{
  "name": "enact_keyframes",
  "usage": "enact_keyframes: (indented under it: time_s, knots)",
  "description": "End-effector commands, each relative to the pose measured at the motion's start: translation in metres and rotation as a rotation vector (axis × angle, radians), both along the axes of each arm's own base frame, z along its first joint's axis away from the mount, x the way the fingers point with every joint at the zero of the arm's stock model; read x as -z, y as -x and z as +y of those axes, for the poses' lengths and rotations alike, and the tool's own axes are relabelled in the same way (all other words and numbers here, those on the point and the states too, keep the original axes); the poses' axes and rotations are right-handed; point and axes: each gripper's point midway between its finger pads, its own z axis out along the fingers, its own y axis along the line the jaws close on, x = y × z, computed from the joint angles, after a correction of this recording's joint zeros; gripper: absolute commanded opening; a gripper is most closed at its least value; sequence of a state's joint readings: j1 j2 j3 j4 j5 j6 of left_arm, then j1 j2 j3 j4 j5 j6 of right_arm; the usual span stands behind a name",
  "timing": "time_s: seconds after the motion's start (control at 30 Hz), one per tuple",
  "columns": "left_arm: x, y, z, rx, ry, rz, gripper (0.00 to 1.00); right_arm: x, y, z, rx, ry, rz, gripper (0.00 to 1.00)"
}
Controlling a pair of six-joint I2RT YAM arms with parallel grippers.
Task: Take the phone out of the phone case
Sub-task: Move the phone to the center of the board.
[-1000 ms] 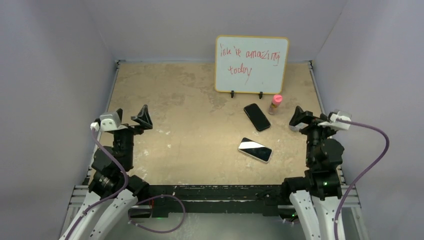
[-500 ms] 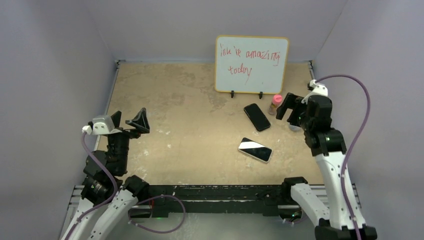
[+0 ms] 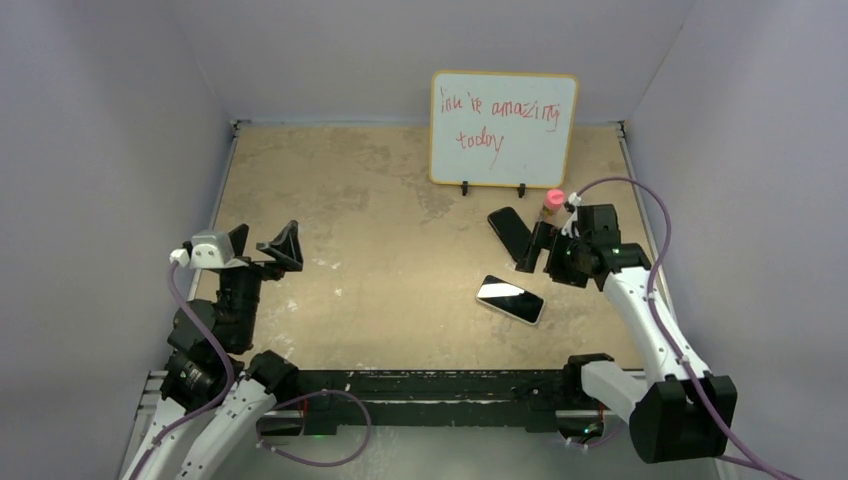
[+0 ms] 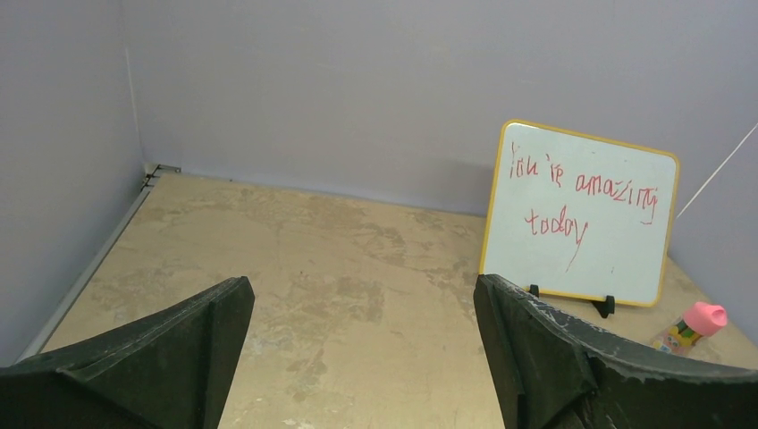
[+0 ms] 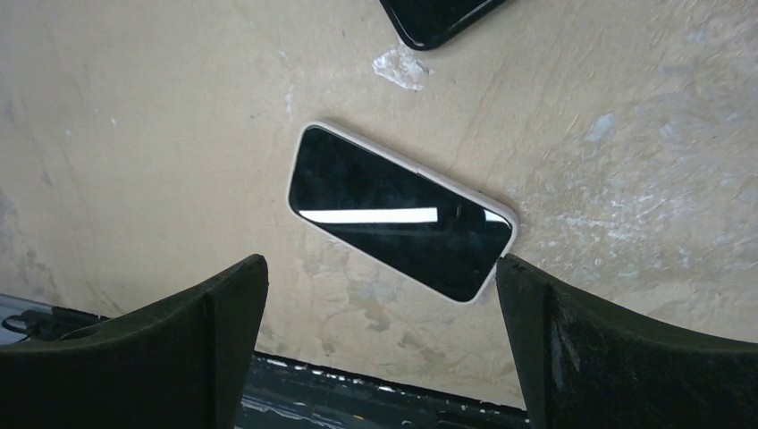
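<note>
A black phone in a white case (image 3: 510, 299) lies flat, screen up, on the tan table right of centre; the right wrist view shows it (image 5: 400, 211) just beyond my fingers. My right gripper (image 3: 540, 252) is open and empty, hovering above and just behind the phone, fingers pointing toward the near edge. A second black phone (image 3: 507, 229), partly hidden by the right gripper, lies behind it and shows at the top of the right wrist view (image 5: 435, 18). My left gripper (image 3: 262, 244) is open and empty at the left side, far from both phones.
A small whiteboard (image 3: 503, 127) with red writing stands at the back. A pink-capped bottle (image 3: 551, 207) stands next to the right arm, also in the left wrist view (image 4: 690, 326). Grey walls enclose the table; a black rail (image 3: 430, 383) runs along the near edge.
My right arm has swung from the right side forward and left, coming over the far phone toward the cased phone. The left arm has barely moved.
</note>
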State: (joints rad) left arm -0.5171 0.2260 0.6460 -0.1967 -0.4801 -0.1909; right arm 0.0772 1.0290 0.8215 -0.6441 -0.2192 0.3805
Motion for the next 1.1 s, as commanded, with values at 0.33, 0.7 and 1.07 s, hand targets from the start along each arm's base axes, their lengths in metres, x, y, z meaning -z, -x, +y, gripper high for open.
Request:
enact_keyframes:
  time_s: [0.33, 0.7, 1.07]
  knots:
    - [-0.004, -0.007, -0.001, -0.013, -0.027, 0.016, 1.0, 0.067, -0.009, 0.004, 0.05, -0.02, 0.187, 0.99]
    - [0.002, -0.012, 0.0, -0.036, -0.043, 0.034, 1.0, 0.092, -0.016, 0.001, -0.005, 0.034, 0.258, 0.99]
    - [0.004, -0.014, -0.001, -0.033, -0.048, 0.039, 1.0, 0.107, 0.016, 0.046, -0.173, 0.068, 0.298, 0.99]
